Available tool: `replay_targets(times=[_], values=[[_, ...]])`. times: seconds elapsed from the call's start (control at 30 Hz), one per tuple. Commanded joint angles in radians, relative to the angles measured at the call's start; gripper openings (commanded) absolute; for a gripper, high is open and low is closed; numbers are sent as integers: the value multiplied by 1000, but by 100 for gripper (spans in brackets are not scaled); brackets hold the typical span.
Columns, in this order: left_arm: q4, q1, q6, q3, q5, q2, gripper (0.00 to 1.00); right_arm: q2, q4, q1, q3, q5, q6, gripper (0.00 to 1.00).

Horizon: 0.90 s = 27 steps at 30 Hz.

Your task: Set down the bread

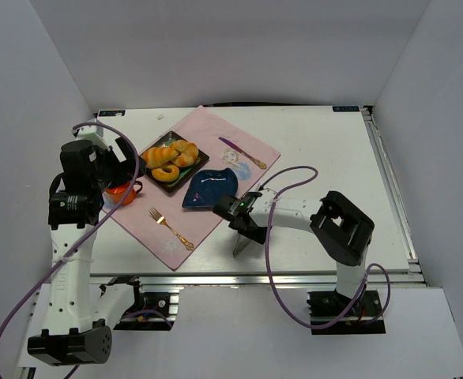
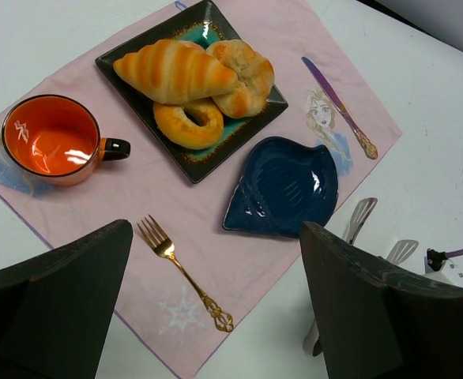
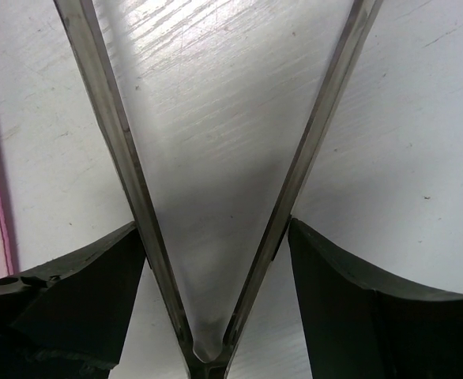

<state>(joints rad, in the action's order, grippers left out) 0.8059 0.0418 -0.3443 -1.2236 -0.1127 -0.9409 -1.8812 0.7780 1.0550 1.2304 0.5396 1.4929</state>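
1. The right gripper (image 3: 214, 229) was the interesting bit. Its two fingers (image 3: 97, 276) sat either side of a pair of metal tongs (image 3: 105, 118), each pressed against one arm, so it was gripping them.
2. The jaws stood wide, and the tong arms made a big open V with nothing between them but bare white table (image 3: 421, 118).
3. From the top camera, the tongs were just off the pink placemat (image 1: 216, 126), near the blue shell-shaped dish (image 2: 283, 185).
4. The bread (image 2: 176, 71) was on the black square plate (image 2: 121, 59), leaning on the ring-shaped bread (image 2: 188, 122) and the twisted bun (image 2: 243, 75).
5. The left gripper (image 2: 216, 227) hung spread apart over the placemat, holding nothing.
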Motion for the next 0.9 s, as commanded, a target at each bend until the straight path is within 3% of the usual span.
replay_targets(times=[0.0,0.2,0.43,0.57,0.67,0.87], values=[[4,-2,14,3,8,10,98,-29,-72,-4,-49,-16,81,77],[4,-3,13,12,11,17,98,-39,-86,-6,-54,-30,115,63],[19,-3,22,9,21,21,98,-29,-46,-6,-37,-7,115,57],[30,-3,31,6,21,19,98,56,-10,-6,-58,46,-1,51],[29,-3,34,16,27,24,98,212,1,-6,-112,88,-112,46],[19,-3,27,32,19,25,98,420,38,-6,-146,92,-409,47]])
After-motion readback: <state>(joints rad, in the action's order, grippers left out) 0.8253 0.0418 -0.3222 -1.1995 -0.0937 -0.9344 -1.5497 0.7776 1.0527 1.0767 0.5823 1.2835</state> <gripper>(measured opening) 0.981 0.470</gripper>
